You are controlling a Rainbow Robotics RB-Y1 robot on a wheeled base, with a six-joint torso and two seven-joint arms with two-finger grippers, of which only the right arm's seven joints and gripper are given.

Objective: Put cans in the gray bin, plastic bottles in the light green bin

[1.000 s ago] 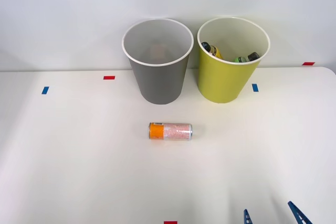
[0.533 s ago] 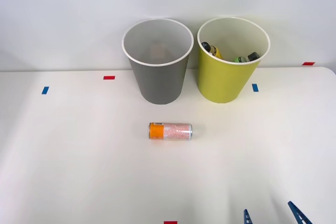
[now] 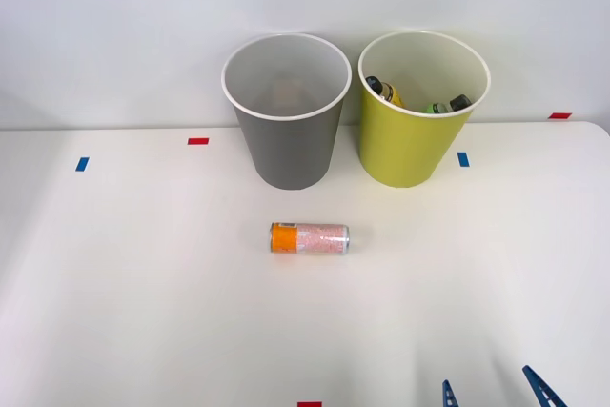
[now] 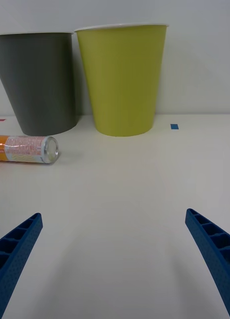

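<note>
On the white surface (image 3: 143,312) the can (image 3: 309,238) lies crosswise, ahead and left of my right hand (image 3: 494,394), which I see spread wide and empty.

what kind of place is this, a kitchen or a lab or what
Likely a lab test bench, not a kitchen: a plain white table with tape markers, a gray bin, a light green bin, and one can.

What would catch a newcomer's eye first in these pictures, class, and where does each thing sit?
Two tall bins stand side by side at the table's far edge: the gray bin and, on its right, the light green bin with dark-capped plastic bottles inside. In front of the gray bin, the can lies on its side, orange end pointing left. The right hand waits open at the near edge.
</note>
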